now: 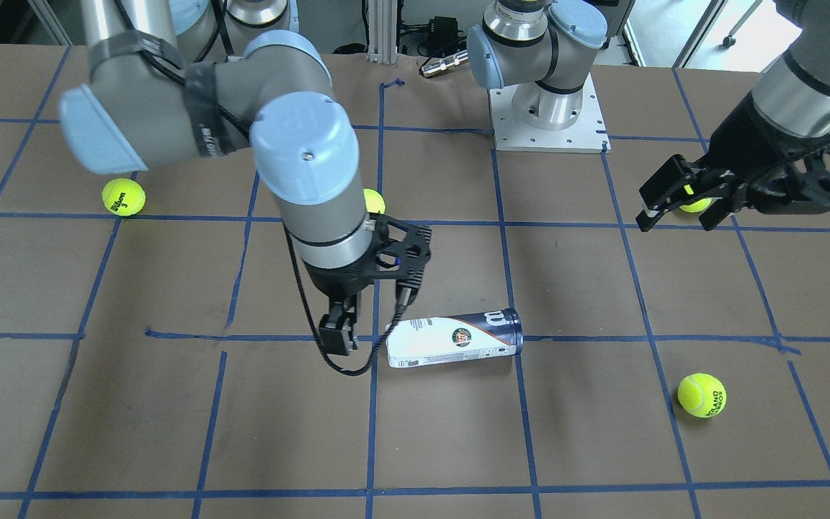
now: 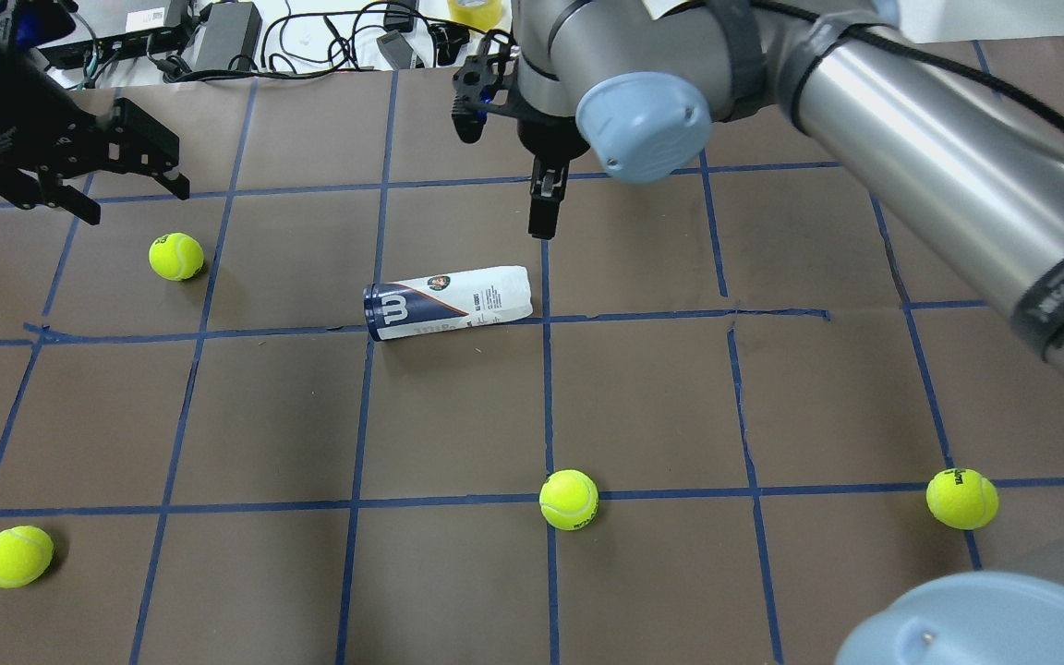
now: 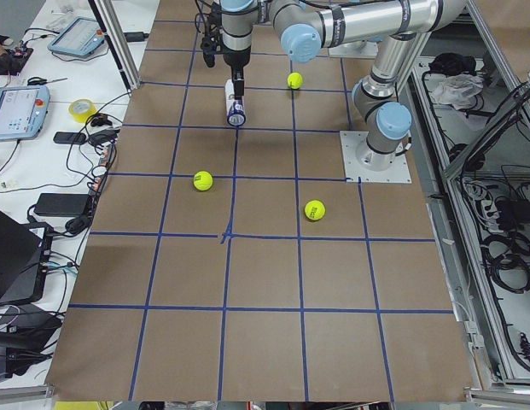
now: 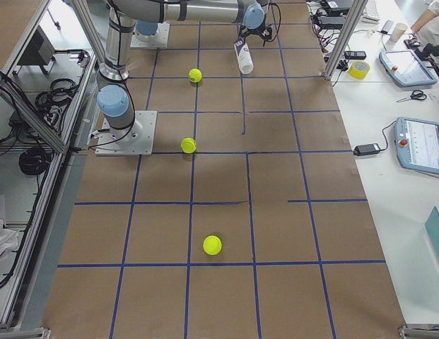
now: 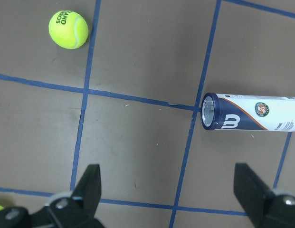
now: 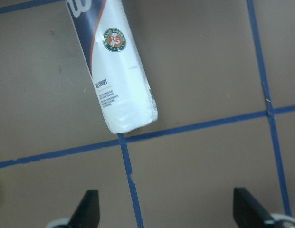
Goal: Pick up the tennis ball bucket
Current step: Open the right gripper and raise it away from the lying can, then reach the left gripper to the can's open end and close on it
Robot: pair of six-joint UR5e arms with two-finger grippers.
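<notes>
The tennis ball bucket (image 1: 454,339) lies on its side mid-table, with a white and navy label and a "W" logo; it also shows in the overhead view (image 2: 449,302). My right gripper (image 1: 339,335) hangs open just past the can's white end, not touching it. In the right wrist view the can (image 6: 114,71) lies ahead of the open gripper (image 6: 168,213), left of centre. My left gripper (image 1: 678,216) is open and empty, hovering far off to the can's navy side. The left wrist view shows the can (image 5: 252,111) lying ahead of that gripper (image 5: 168,190).
Loose tennis balls lie on the brown table: one near the left gripper (image 2: 176,256), one in the near middle (image 2: 569,499), one at near right (image 2: 961,499), one at near left (image 2: 15,556). Cables and boxes (image 2: 218,28) line the far edge.
</notes>
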